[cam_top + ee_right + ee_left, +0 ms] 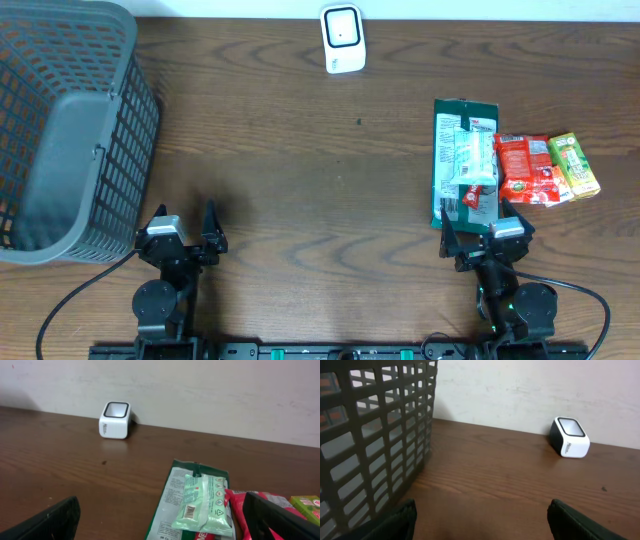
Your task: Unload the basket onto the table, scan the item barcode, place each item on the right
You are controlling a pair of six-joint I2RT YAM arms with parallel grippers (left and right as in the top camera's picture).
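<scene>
A pile of packets lies at the table's right: a dark green pack [450, 130] [172, 495], a pale green sachet [474, 158] [202, 505] on top with its barcode facing up, a red packet [530, 168] [237, 507] and a yellow-green one [574, 165] [307, 505]. The white scanner [342, 38] [570, 436] [116, 420] stands at the far edge. My right gripper [488, 224] [162, 527] is open just in front of the pile, holding nothing. My left gripper [183, 225] [482, 522] is open over bare wood at front left.
A large grey mesh basket [60, 130] [375, 435] fills the table's left side, close to my left gripper. A pale wall runs behind the table's far edge.
</scene>
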